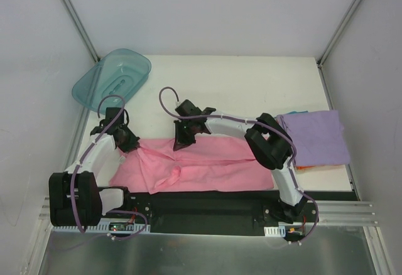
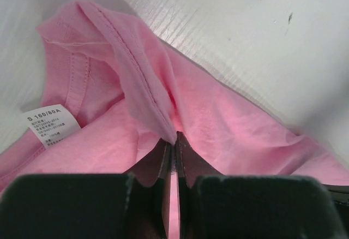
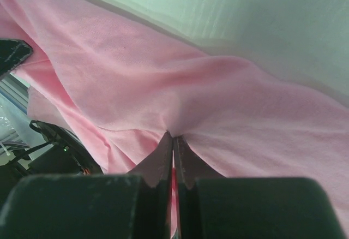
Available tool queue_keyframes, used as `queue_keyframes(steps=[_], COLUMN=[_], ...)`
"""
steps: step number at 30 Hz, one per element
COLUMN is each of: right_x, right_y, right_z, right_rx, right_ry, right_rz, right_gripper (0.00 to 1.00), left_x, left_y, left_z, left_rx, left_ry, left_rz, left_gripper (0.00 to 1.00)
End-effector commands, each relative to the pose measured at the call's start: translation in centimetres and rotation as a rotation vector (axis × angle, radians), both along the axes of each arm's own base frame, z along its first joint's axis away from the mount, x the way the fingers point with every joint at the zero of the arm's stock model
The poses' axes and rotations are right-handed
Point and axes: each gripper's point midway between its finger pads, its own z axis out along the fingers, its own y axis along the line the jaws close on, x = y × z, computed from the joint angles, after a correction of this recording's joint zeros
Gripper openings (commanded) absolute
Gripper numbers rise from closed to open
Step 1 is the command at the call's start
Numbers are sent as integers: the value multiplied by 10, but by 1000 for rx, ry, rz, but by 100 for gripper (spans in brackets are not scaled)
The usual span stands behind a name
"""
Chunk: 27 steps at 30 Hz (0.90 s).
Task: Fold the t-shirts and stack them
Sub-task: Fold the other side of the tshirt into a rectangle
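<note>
A: Checking the left claw first. Pinching anything?
B: Yes. Pressed together on a fold of the plain bubblegum-pink soft cloth t-shirt, right by the stitched collar hem. Confirmed up close from the left wrist: closed fingertips with pink cloth between. Small white neck label just left of the pinch, printed side up.
A: And the right claw?
B: Same. Clamped on a ridge of the pink t-shirt along its far edge, near the middle. Puckering the cloth up into the tips in the right wrist view.
A: Where on the bench?
B: Spread sideways across the near half of the white bench. Rumpled at the left end, flatter toward the right. Near edge right at the black base rail.
A: Anything else around?
B: Folded lavender t-shirt at the right edge, topping a stack. Thin slivers of an orange t-shirt underneath and of a teal t-shirt at the far corner. Well apart from both claws. Touching the pink t-shirt or only beside it: cannot tell, right arm in the way. Translucent teal plastic tub propped tilted at the far-left corner, clear of the cloth.
</note>
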Motion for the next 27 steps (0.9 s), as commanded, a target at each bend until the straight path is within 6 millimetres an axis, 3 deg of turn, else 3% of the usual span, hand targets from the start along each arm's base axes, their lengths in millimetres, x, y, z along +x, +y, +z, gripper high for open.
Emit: queue_keyframes(steps=[1, 8, 13, 16, 19, 22, 23, 25, 26, 27], right_x=[21, 27, 30, 28, 24, 14, 12, 4, 2, -4], right_y=[6, 0, 1, 3, 3, 0, -1, -3, -5, -7], right_z=[27, 22, 22, 23, 29, 43, 49, 67, 73, 82], right_rx=[62, 62, 61, 63, 75, 84, 90, 118, 126, 139], right_ry=[-65, -66, -79, -72, -63, -54, -57, -71, -83, -94], right_rz=[-21, -26, -14, 7, 40, 101, 112, 133, 146, 158], right_gripper=[1, 1, 1, 3, 22, 51, 57, 65, 97, 97], left_x=[15, 22, 19, 19, 23, 26, 26, 26, 23, 22], left_y=[4, 12, 19, 19, 17, 10, 7, 5, 3, 3], left_z=[16, 16, -3, -8, -1, 16, 22, 39, 43, 55], left_rx=[-6, -27, -43, -47, -59, -98, -117, -125, -132, -130], left_ry=[-56, -33, 52, 76, 56, -4, -23, -88, -98, -141], left_rz=[-14, -15, 5, 5, 4, 11, 16, 25, 32, 37], left_gripper=[0, 0, 4, 19, 41, 69, 75, 95, 98, 99])
